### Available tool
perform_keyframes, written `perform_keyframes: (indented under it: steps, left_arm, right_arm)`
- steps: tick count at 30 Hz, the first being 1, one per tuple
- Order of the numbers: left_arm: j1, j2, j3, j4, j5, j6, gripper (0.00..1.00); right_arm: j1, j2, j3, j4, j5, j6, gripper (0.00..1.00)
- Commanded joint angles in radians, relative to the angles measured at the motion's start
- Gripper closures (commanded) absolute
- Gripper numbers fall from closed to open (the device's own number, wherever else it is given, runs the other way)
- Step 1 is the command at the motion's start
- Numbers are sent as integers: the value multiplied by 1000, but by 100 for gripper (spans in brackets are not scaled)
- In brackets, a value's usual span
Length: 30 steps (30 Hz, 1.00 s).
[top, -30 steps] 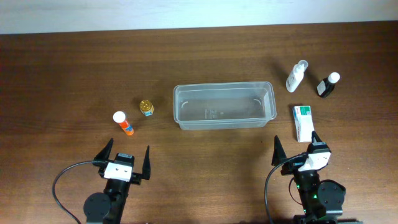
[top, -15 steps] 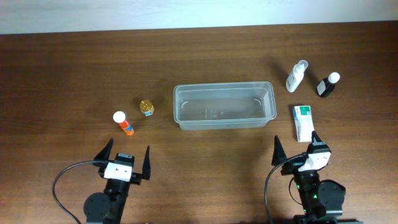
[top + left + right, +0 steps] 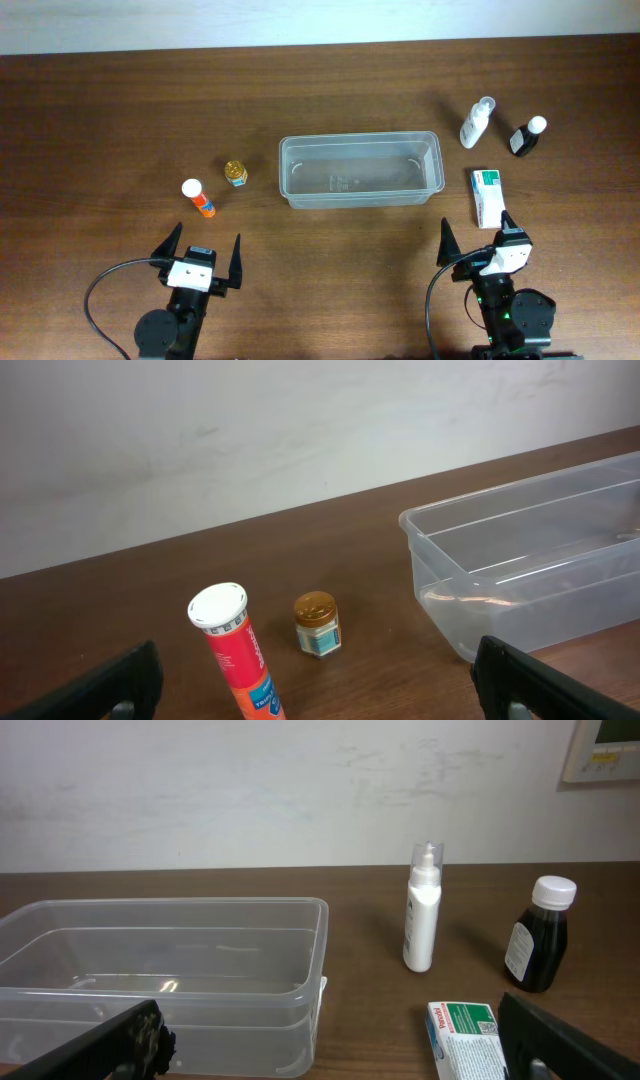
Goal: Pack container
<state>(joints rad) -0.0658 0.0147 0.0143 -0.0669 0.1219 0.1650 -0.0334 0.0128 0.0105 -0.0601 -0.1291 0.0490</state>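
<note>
The clear plastic container [image 3: 361, 170] stands empty at the table's middle; it also shows in the left wrist view [image 3: 540, 560] and the right wrist view [image 3: 170, 970]. Left of it are a red tube with a white cap [image 3: 198, 198] [image 3: 238, 650] and a small amber jar [image 3: 236, 173] [image 3: 317, 624]. Right of it are a white spray bottle [image 3: 476, 123] [image 3: 423, 908], a dark bottle with a white cap [image 3: 526, 136] [image 3: 541, 935] and a green-and-white box [image 3: 488, 196] [image 3: 468, 1038]. My left gripper [image 3: 202, 256] and right gripper [image 3: 477, 239] are open, empty, near the front edge.
The table is dark wood [image 3: 100, 110]. A white wall [image 3: 250, 420] runs along its far edge. Black cables [image 3: 100, 290] loop by the arm bases at the front.
</note>
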Motion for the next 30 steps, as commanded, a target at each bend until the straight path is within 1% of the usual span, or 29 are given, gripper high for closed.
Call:
perform_keyframes:
  steps: [1, 5, 11, 13, 17, 20, 22, 24, 25, 28, 29, 30]
  left_arm:
    - [3, -3, -5, -2, -11, 9, 1]
    - [3, -3, -5, -2, -11, 9, 1]
    - [3, -3, -5, -2, -11, 9, 1]
    - [3, -3, -5, -2, -11, 9, 0]
    - [3, -3, -5, -2, -11, 9, 1]
    - [3, -3, -5, -2, -11, 9, 1]
    - [3, -3, -5, -2, -11, 9, 1]
    - [3, -3, -5, -2, -11, 9, 1]
    - [3, -3, -5, -2, -11, 9, 1]
    - [3, -3, -5, -2, -11, 9, 1]
    - [3, -3, -5, -2, -11, 9, 1]
    - [3, -3, -5, -2, -11, 9, 1]
  right_arm:
    - [9, -5, -5, -7, 5, 4, 2]
    - [9, -5, -5, -8, 3, 23, 2]
    - [9, -5, -5, -4, -11, 253, 2]
    - [9, -5, -5, 5, -63, 290, 2]
    - [9, -5, 13, 49, -190, 289, 2]
    - [9, -5, 80, 48, -201, 276, 2]
    - [9, 3, 151, 31, -201, 222, 2]
    - [6, 30, 249, -43, -186, 135, 2]
    - [4, 60, 317, -115, -126, 114, 2]
    - [4, 179, 498, -317, 92, 116, 2]
    - [4, 245, 570, -381, 159, 114, 2]
    - [4, 298, 620, -420, 191, 104, 2]
